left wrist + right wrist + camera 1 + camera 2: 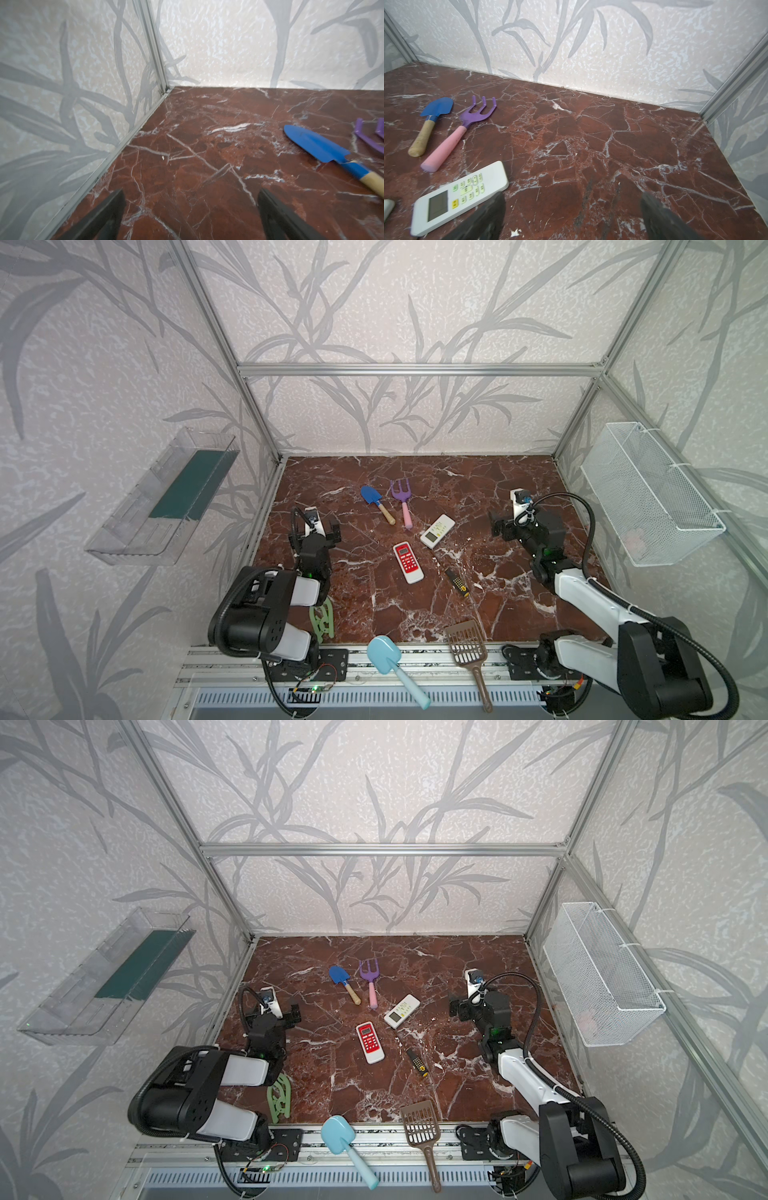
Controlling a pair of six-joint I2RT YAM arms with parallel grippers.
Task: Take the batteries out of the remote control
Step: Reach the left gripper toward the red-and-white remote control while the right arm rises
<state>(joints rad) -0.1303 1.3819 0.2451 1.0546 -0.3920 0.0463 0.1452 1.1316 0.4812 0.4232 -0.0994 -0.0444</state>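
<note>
In both top views the red remote (408, 562) lies face up in the middle of the brown stone table (478, 489). The white remote (437, 531) lies face up too, close behind it but not touching. Their backs are hidden, so the batteries cannot be seen. A small screwdriver (457, 583) lies near the red remote. A green thing (322, 620) is half hidden under the left arm. A light blue scoop (384, 649) and a brown scoop (465, 645) stick out over the front edge. The right side of the table is bare.

Left wrist view: only the tips of the left gripper (191, 193) show, wide apart and holding nothing. It is near the wall corner. The blue shovel (318, 149) and purple fork (361, 137) are cut off at the edge.

Right wrist view: the right gripper (573, 197) is wide open and empty too. One finger hides a bit of the white remote – bare table lies ahead.
</note>
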